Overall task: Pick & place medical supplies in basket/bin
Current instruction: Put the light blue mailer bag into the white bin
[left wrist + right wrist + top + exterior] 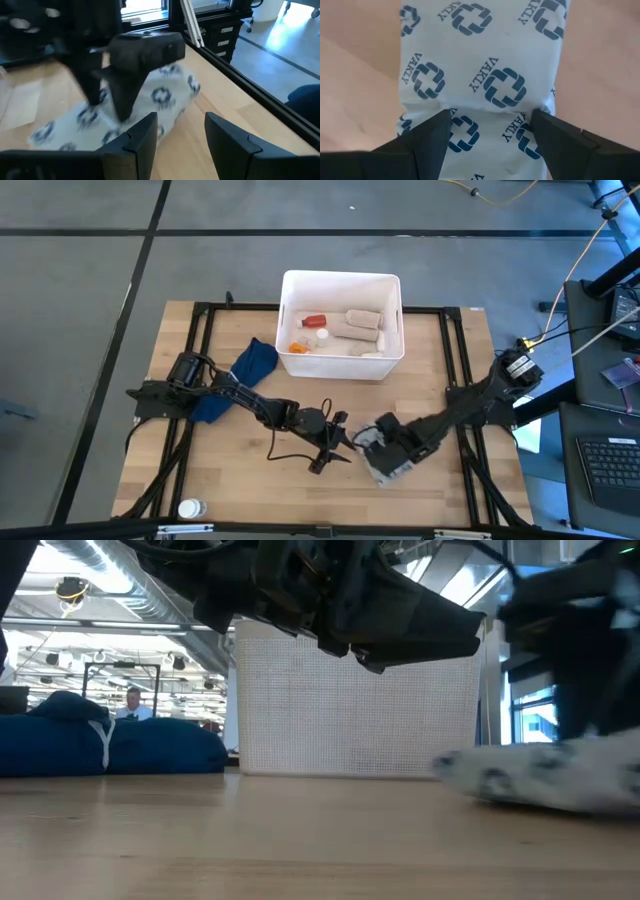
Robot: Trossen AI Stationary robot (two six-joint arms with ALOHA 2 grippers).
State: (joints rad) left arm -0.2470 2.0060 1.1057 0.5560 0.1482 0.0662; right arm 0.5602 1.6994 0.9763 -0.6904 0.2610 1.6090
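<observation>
A flat white packet with grey-blue ring marks (480, 60) sits near the table's front centre, under my right gripper (492, 125), which is part open on it. The packet also shows in the high view (386, 472) and, blurred, in the low view (540, 775). My left gripper (180, 135) hovers open just to the packet's left, pointing at it, with nothing between its fingers. The white basket (340, 277) stands at the far centre. It holds a small red bottle (314, 321), beige rolls (363, 320) and other supplies. My right gripper has both fingertips on the packet's face, inside its long edges. A crease (470, 111) runs across the packet between the fingertips. The fingers come steeply from above. Whether the packet is clear of the table cannot be told.
A blue cloth (250, 365) lies left of the basket, beside my left arm. A small white bottle (188, 508) lies at the front left corner. Bare wood shows between the basket and the grippers. Black frame rails run along the table's edges.
</observation>
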